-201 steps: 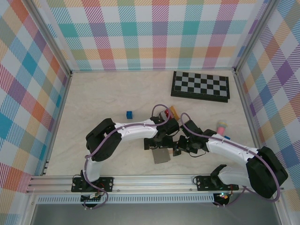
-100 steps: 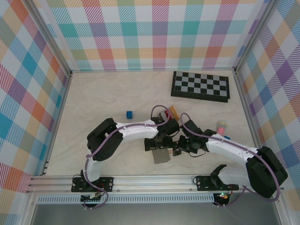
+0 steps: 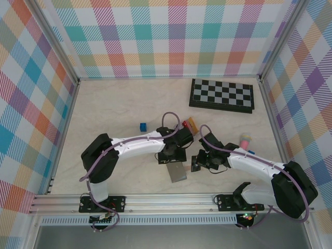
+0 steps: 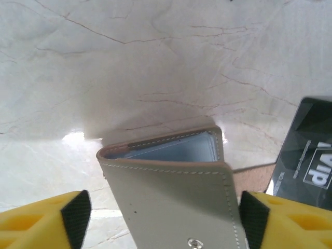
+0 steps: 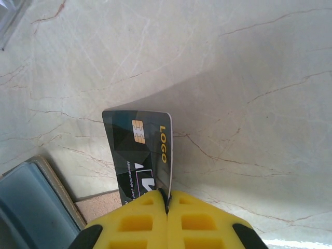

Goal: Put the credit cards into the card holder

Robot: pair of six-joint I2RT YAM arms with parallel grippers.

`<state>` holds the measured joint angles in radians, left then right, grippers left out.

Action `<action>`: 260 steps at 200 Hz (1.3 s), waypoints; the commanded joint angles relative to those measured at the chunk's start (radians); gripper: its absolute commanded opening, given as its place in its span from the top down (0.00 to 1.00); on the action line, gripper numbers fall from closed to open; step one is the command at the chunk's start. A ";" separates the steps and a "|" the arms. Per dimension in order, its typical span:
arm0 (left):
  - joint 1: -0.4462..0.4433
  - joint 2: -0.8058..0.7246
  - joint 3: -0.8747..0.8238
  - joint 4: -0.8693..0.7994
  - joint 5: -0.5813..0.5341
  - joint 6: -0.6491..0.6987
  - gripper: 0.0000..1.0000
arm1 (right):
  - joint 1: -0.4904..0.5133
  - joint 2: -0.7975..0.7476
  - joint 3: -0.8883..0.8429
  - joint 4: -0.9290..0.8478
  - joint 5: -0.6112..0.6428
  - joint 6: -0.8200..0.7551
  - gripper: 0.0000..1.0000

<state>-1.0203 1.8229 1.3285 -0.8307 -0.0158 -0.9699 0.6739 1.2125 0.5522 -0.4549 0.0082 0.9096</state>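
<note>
The grey card holder [image 3: 177,172] lies on the table near the front, its top flap lifted a little over a blue-grey inside [image 4: 171,150]. My left gripper [image 4: 163,220] is open, its yellow fingers [image 4: 52,220] standing on either side of the holder's back part. My right gripper [image 5: 167,199] is shut on a black credit card [image 5: 140,148] with a yellow "LOGO" mark, held nearly flat just right of the holder [image 5: 28,202]. That card [image 4: 306,155] also appears at the right edge of the left wrist view. In the top view the right gripper [image 3: 198,161] sits beside the left gripper [image 3: 173,157].
A small rack with red and orange cards [image 3: 188,124] stands just behind the two grippers. A chessboard [image 3: 222,95] lies at the back right. A blue cube [image 3: 143,126] sits to the left, and a pink and yellow object [image 3: 244,139] to the right.
The left arm has swung its elbow to the left and its gripper has drawn back a little, uncovering more of the card holder. The right gripper has kept the black card in place.
</note>
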 commanded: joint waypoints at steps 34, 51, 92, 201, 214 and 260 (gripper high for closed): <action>0.023 -0.115 -0.136 -0.004 -0.002 0.007 0.43 | -0.004 0.030 -0.008 -0.104 0.087 0.020 0.95; 0.029 -0.155 -0.166 -0.005 -0.016 0.001 0.45 | -0.004 0.033 -0.006 -0.105 0.086 0.020 0.95; 0.041 -0.249 -0.250 0.031 -0.031 -0.016 0.61 | -0.004 0.040 0.001 -0.100 0.083 0.018 0.95; 0.133 -0.336 -0.431 0.390 0.071 0.120 1.00 | -0.011 -0.015 0.007 -0.101 0.100 -0.003 0.95; 0.158 -0.323 -0.432 0.460 0.106 0.141 1.00 | -0.015 -0.041 0.011 -0.085 0.093 -0.023 0.95; 0.192 -0.245 -0.353 0.438 0.142 0.194 1.00 | -0.017 -0.168 0.088 -0.115 0.115 -0.085 0.95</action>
<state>-0.8425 1.5288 0.9203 -0.4084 0.0921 -0.8364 0.6605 1.1065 0.5823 -0.5041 0.0795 0.8749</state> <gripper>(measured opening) 0.042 0.051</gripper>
